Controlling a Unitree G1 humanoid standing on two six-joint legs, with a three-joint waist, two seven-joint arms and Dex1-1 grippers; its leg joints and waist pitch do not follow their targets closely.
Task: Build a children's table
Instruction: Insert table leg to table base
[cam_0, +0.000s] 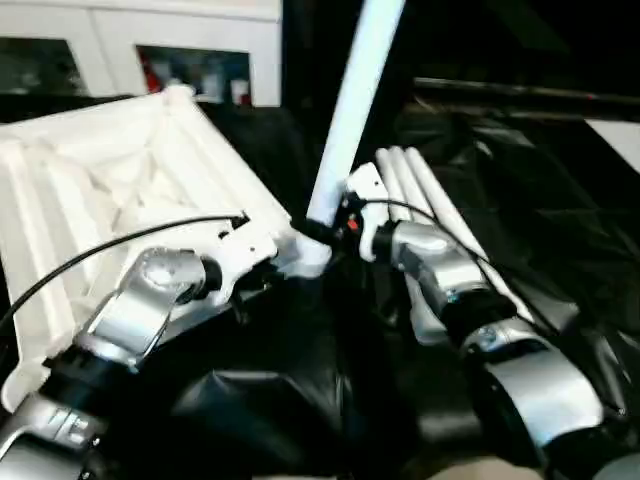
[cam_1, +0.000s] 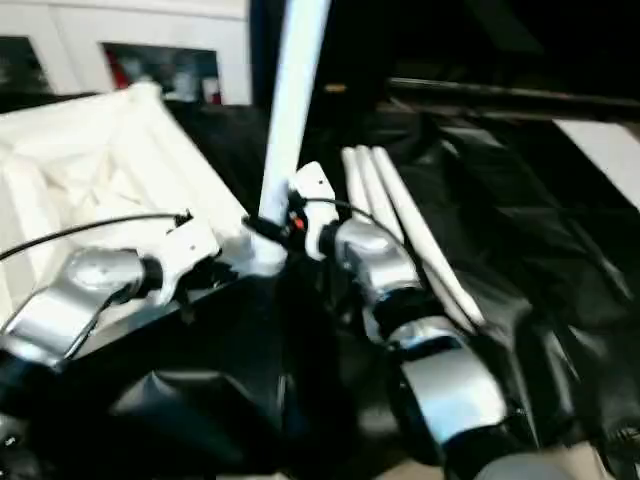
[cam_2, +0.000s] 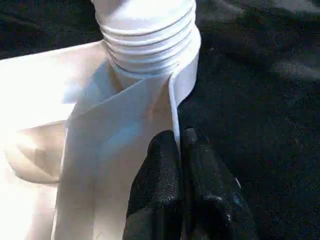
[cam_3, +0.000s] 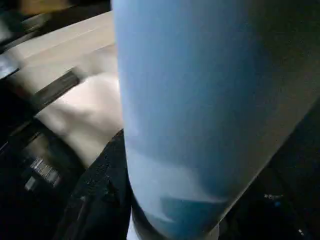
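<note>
The white tabletop (cam_0: 120, 190) lies upside down on the robot's left, its ribbed underside facing up, resting on a surface draped in black sheeting (cam_0: 560, 200). At its near corner sits a round socket (cam_2: 150, 40), and a long white leg (cam_0: 350, 110) stands in it, rising steeply and leaning a little away from the tabletop. In the left wrist view the ridged end of that leg sits down inside the socket collar.

The left pincer (cam_2: 181, 150) is closed tight on the thin raised rim of the tabletop just beside the socket; its two black fingers (cam_2: 160, 175) pinch the rim's edge between them. The silver left forearm (cam_0: 140, 310) reaches in over the near edge of the tabletop, with a black cable looping above it.

The right pincer (cam_0: 335, 228) is at the base of the upright leg, just above the socket. One black finger (cam_3: 100, 195) shows pressed against the leg's side in the right wrist view, and the pincer is clamped around the tube.

Three more white legs (cam_0: 425, 200) lie side by side on the black sheeting, just behind the right wrist. White cabinets (cam_0: 140, 50) stand in the background beyond the tabletop.
</note>
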